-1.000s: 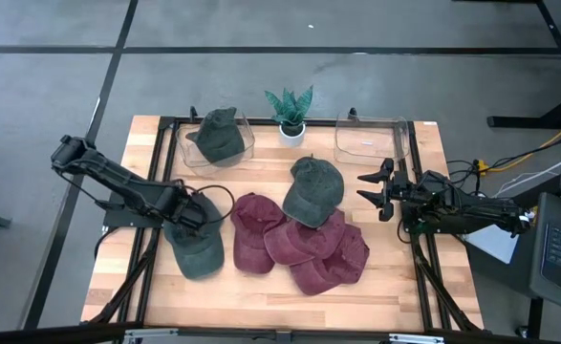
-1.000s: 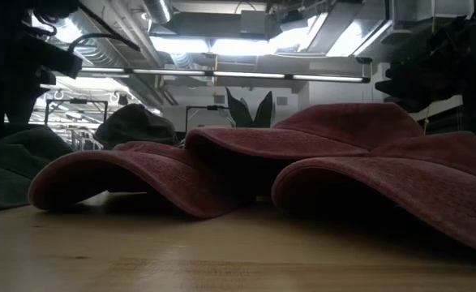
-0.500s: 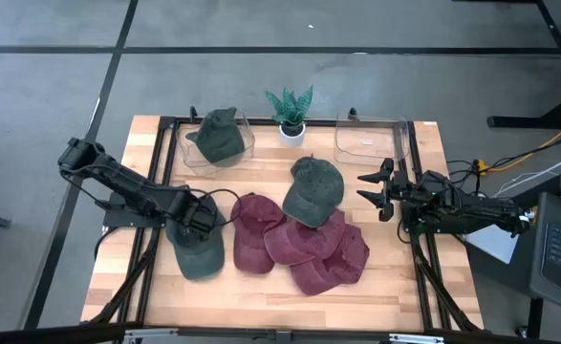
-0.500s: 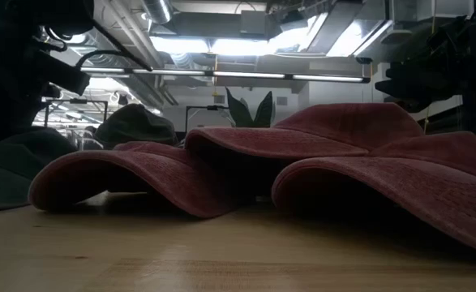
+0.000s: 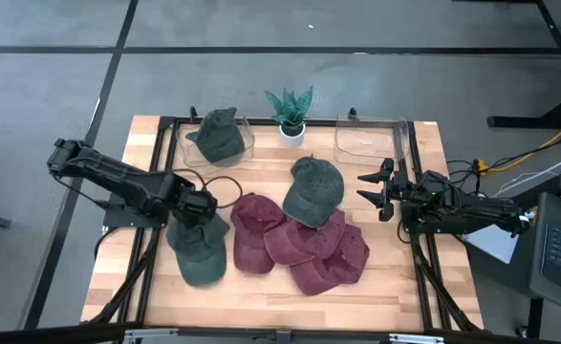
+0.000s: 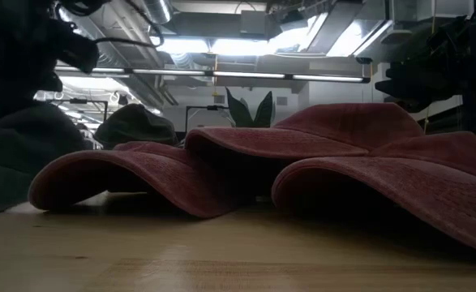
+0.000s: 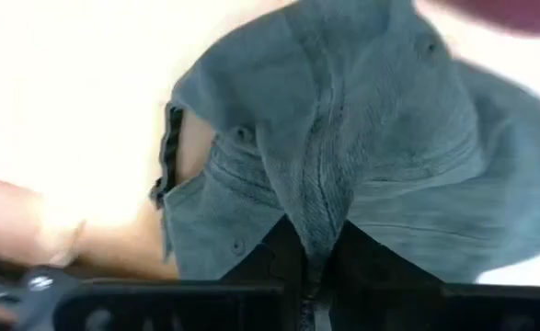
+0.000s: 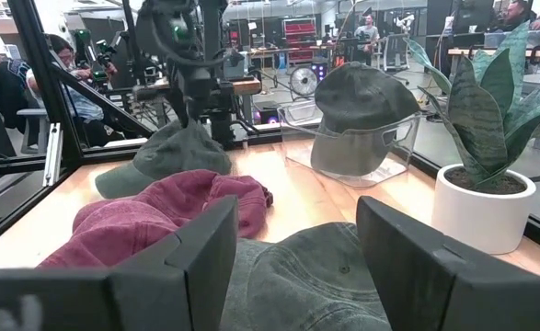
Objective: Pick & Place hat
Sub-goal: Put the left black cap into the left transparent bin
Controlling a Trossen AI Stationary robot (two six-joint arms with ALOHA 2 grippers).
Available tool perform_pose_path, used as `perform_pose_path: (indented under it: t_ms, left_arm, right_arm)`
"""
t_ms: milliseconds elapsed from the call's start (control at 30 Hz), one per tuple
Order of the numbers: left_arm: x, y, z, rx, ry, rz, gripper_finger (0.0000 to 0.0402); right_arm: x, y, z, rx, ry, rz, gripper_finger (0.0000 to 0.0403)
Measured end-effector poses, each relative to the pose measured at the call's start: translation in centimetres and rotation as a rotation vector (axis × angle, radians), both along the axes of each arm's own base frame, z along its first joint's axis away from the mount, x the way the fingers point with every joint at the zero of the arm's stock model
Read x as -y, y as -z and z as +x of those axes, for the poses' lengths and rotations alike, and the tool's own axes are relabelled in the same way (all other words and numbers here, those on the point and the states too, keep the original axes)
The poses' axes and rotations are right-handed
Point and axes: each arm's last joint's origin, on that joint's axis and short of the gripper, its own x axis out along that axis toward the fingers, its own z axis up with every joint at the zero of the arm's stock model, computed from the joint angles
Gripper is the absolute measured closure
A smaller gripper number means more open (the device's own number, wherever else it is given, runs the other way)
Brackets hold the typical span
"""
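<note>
Left gripper (image 7: 314,262) pinched a raised fold of the grey-green cotton cap (image 7: 343,138) between its two dark fingers (image 7: 265,257).

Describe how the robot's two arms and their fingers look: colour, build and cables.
Both arms are black and jointed. The left arm has a thin black cable looping beside its gripper. The right gripper ends in two flat, dark fingers with squared tips. Cables trail behind the right arm.

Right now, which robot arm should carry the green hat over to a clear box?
The left. Its end effector is already shut on the green hat, pinching its fabric. The right end effector is held open at the table's right side, holding nothing.
</note>
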Motion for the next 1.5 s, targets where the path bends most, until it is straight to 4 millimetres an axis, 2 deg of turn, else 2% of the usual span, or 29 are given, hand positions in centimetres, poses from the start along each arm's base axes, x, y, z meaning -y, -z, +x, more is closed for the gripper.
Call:
perform_pose_path:
  t_ms: [167,400,533,633,800,1033,1233,1400,1500]
  left_arm:
    - [-0.4,-1.7,0.3,0.202,0.021,-0.152,0.0372]
    - [-1.2,-4.6,1.7,0.537,0.09,-0.457,0.0384]
    - [-1.6,-5.7,2.0,0.588,0.086,-0.659,0.0378]
    - [-1.8,-5.9,1.9,0.544,0.06,-0.775,0.0377]
    - [-2.3,-5.3,1.5,0.456,-0.025,-0.788,0.0384]
    - [-2.2,-6.1,3.8,0.675,0.084,-0.831,0.0381]
    - [-2.1,-6.2,5.6,0.825,0.199,-0.777,0.0384]
    - [-2.5,-6.2,6.3,0.92,0.244,-0.695,0.0383]
    - [-3.5,-6.4,6.3,0.96,0.217,-0.634,0.0383]
  right_arm:
    - [0.0,0.0,0.0,0.0,0.0,0.0,0.0181]
    - [0.0,0.0,0.0,0.0,0.0,0.0,0.0181]
    - [0.0,0.0,0.0,0.0,0.0,0.0,0.0181]
    - [0.0,0.0,0.0,0.0,0.0,0.0,0.0181]
    - [0.0,0.0,0.0,0.0,0.0,0.0,0.0181]
    - [0.0,0.0,0.0,0.0,0.0,0.0,0.0181]
    - [0.0,0.0,0.0,0.0,0.0,0.0,0.0181]
    - [0.0,0.0,0.0,0.0,0.0,0.0,0.0181]
    - [0.0,0.0,0.0,0.0,0.0,0.0,0.0181]
